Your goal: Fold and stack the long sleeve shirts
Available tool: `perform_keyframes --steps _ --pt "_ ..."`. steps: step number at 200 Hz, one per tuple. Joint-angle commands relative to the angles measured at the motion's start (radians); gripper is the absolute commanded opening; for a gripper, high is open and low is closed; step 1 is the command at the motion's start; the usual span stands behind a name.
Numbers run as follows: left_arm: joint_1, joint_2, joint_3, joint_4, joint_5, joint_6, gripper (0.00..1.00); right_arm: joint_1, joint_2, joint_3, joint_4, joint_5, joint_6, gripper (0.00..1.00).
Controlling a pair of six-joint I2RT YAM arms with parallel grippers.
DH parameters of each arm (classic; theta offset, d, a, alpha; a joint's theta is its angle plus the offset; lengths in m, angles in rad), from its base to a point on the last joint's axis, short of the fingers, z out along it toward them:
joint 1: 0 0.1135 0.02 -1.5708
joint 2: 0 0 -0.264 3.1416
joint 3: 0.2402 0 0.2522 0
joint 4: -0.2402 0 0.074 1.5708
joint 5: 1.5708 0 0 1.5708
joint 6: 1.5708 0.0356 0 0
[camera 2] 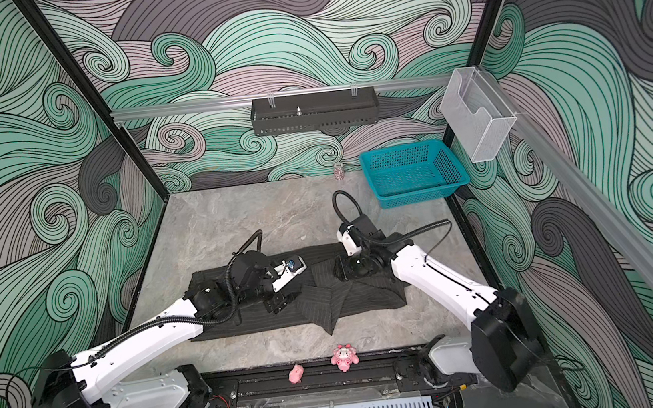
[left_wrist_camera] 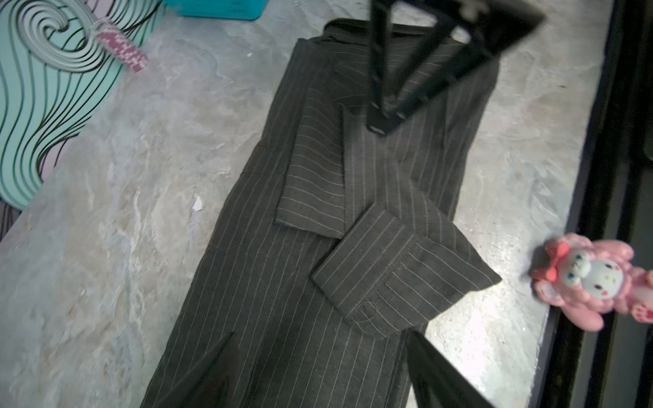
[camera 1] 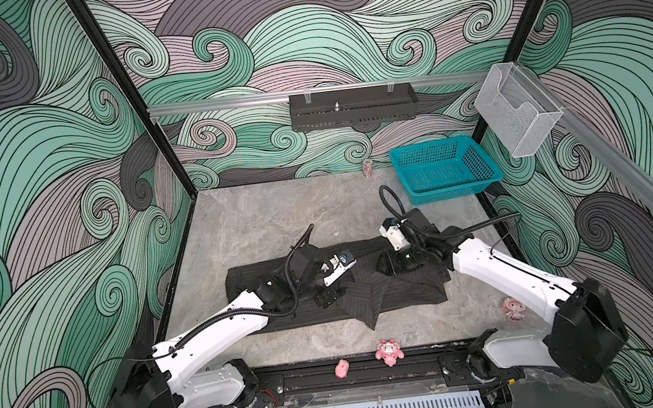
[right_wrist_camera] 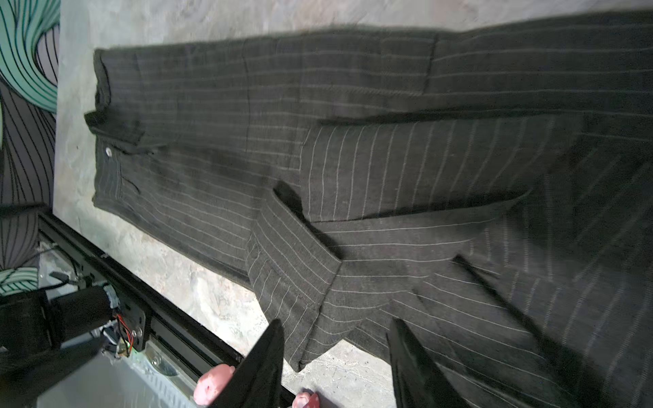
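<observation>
Item: the stone-look table (camera 1: 276, 219) is carrying one dark pinstriped long sleeve shirt (camera 1: 406, 294). It is lying flat as a long band directly beneath both grippers, its ends reaching out past each of them. The left gripper (left_wrist_camera: 321, 333) and right gripper (right_wrist_camera: 335, 319) are each hanging just over the cloth with jaws apart and nothing pinched, probably lining up for an end-over-end fold. The two cuffed sleeves (left_wrist_camera: 371, 279) are lying crossed on the body between the grippers, seemingly tucked inward to narrow the bundle for stacking.
</observation>
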Motion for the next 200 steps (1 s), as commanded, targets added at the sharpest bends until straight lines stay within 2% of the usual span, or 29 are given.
perform_keyframes --steps 1,17,40,88,122,157,179,200 --pt "0.023 0.034 0.042 -0.087 -0.097 -0.360 0.66 0.038 0.052 -0.036 0.087 -0.043 0.017 0.51" --pt "0.048 0.040 0.046 -0.117 -0.113 -0.469 0.64 0.060 0.116 -0.042 0.119 -0.075 0.042 0.51" --pt "0.095 -0.006 0.026 -0.131 -0.124 -0.523 0.64 0.106 0.182 -0.041 0.149 -0.083 0.063 0.51" --pt "0.224 -0.159 -0.038 -0.118 -0.121 -0.544 0.66 0.163 0.262 -0.046 0.175 -0.039 0.107 0.52" --pt "0.266 -0.215 -0.045 -0.142 -0.103 -0.537 0.66 0.176 0.293 -0.029 0.140 0.004 0.122 0.54" --pt "0.278 -0.234 -0.042 -0.157 -0.095 -0.533 0.67 0.181 0.244 -0.050 0.114 0.095 0.144 0.58" --pt "0.281 -0.234 -0.046 -0.148 -0.087 -0.536 0.68 0.180 0.288 -0.048 0.147 0.050 0.146 0.57" --pt "0.283 -0.228 -0.045 -0.149 -0.084 -0.542 0.68 0.186 0.336 -0.043 0.204 -0.013 0.167 0.51"
